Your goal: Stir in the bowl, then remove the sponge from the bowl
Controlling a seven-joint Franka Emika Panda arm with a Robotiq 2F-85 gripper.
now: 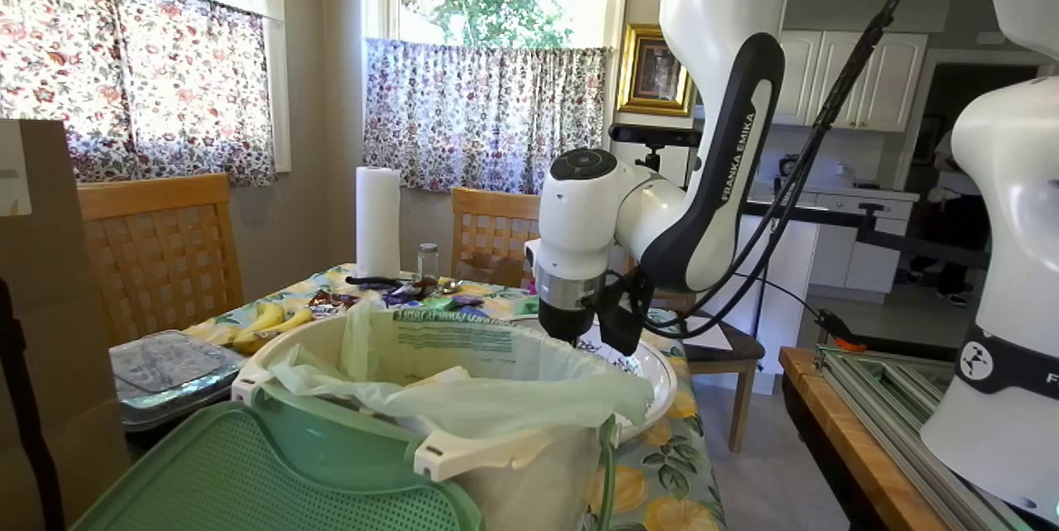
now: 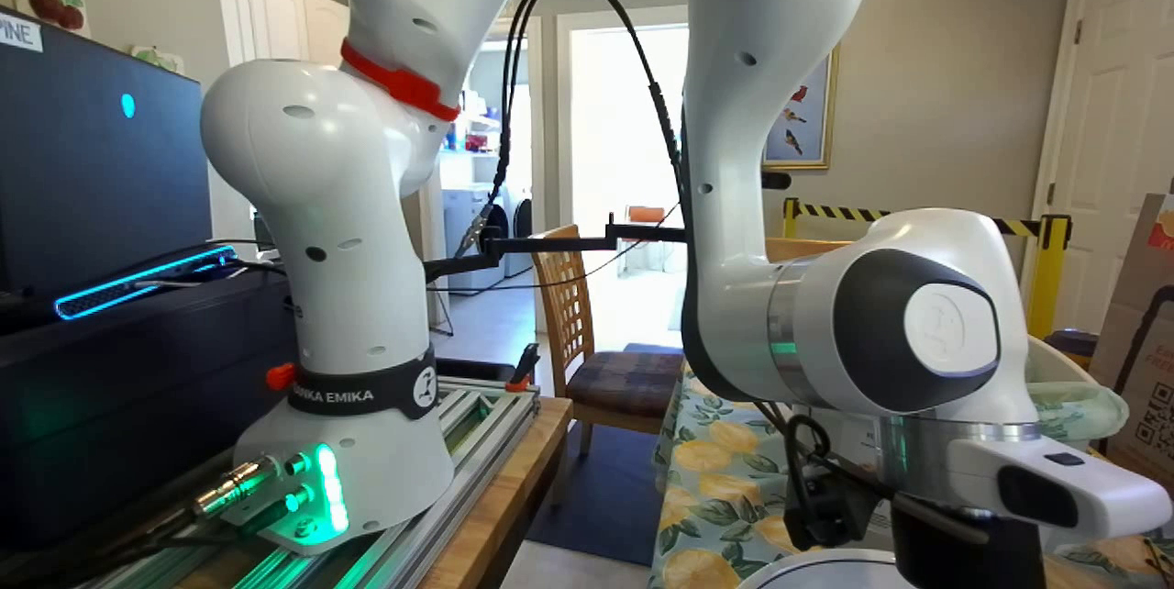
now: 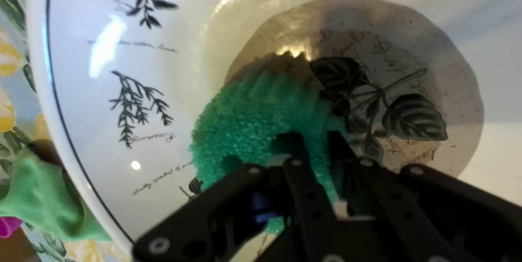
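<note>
Teal, porous, round sponge point(image 3: 244, 127) with a scalloped edge lies inside the wide, shallow white bowl point(image 3: 91, 107) with dark botanical print, overlapping the grey-brown patch point(image 3: 432, 49) at the bowl's centre, apparently shallow liquid. Position of the black two-finger gripper point(image 3: 315, 137): fingertips point(image 3: 340, 149) over the sponge, standing close together with a narrow strip of teal between them; whether they pinch the sponge cannot be told. Step in hand, by judgement: securing the sponge, either for stirring or for removal; the wrist view does not settle which. Next move: confirm a firm hold before any travel. If stirring is pending, sweep inside the bowl; if complete, lift straight up.
</note>
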